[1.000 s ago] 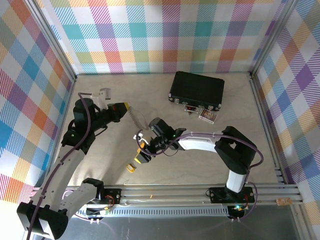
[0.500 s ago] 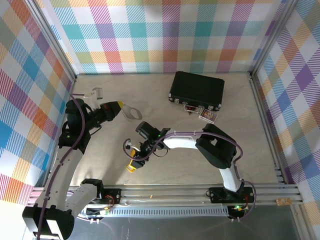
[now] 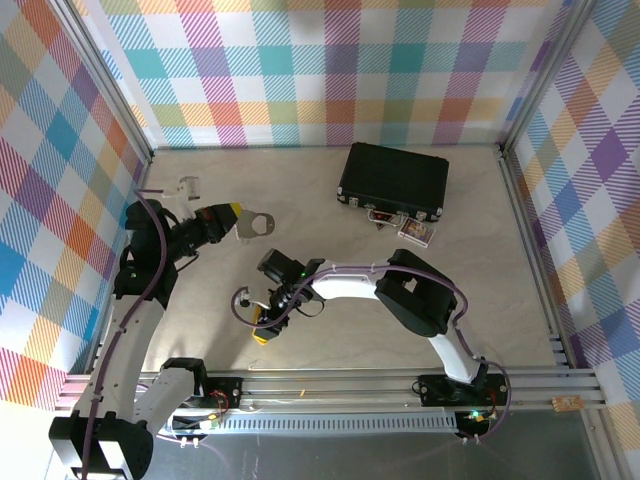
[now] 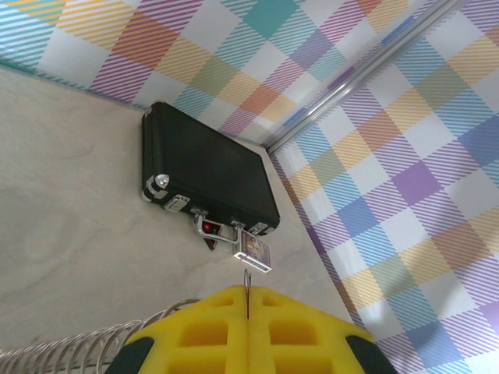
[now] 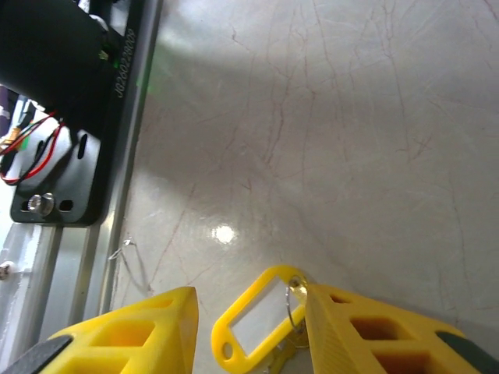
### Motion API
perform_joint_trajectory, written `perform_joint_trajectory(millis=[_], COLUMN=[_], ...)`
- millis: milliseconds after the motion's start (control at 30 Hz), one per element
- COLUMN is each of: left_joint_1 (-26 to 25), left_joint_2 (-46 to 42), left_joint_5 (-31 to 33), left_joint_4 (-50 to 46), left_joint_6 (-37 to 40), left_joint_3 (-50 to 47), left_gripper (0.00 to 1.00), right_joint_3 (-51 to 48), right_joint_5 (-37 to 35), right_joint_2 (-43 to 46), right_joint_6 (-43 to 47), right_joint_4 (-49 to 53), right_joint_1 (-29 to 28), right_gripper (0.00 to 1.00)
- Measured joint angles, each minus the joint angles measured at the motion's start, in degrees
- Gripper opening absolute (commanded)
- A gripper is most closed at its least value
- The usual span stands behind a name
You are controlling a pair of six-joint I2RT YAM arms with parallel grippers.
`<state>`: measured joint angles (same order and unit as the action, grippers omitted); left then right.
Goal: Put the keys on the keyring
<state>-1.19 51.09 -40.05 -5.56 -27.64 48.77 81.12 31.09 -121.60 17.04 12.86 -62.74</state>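
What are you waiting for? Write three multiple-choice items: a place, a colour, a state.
1. The black case lies: A at the far right; B by the near rail; C under the left arm.
2. The tag between the right gripper jaws is: A red; B yellow; C blue.
3. The left gripper is: A wide open; B gripping the case; C shut on the keyring.
Key: A, the top view shows it far right; B, it is plainly yellow; C, the loop sticks out of closed jaws.

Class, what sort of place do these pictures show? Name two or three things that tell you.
Probably a robot test cell: a left arm and right arm bolted to an aluminium rail, checked panels walling the table, and a black case as a prop.
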Motion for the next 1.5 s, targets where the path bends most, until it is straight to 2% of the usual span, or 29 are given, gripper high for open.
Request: perform_joint_trajectory(millis=[333, 867, 1133, 1267, 1500], left_joint_1=[0.02, 0.22, 0.22, 0.22, 0.2], left_joint_2=[-0.5, -0.81, -0.81, -1.05, -4.04], left_joint_5=[-0.02, -0.02, 0.02, 0.59, 1.27], left_joint_4=[0.17, 0.17, 0.13, -0.68, -1.62], left_joint_6=[0.0, 0.0, 0.11, 2.14, 5.16], left_joint_3=[0.0, 0.0, -0.37, -0.42, -1.09], left_gripper=[0.0, 0.0, 0.0, 0.0, 0.0], right_joint_3=[3.43, 3.48, 2.27, -2.03, -7.78], right_joint_5=[-2.69, -4.24, -6.71, -11.15, -18.86], right_joint_2=[-1.64, -2.89, -1.95, 2.25, 11.13], right_joint_6=[2.05, 3.65, 3.39, 2.27, -2.82], right_joint_4=[2.86, 5.31, 3.69, 4.48, 12.13], right_joint_1=[-0.66, -1.46, -1.46, -1.44, -1.29], right_gripper=[0.23, 0.0, 0.0, 0.0, 0.0])
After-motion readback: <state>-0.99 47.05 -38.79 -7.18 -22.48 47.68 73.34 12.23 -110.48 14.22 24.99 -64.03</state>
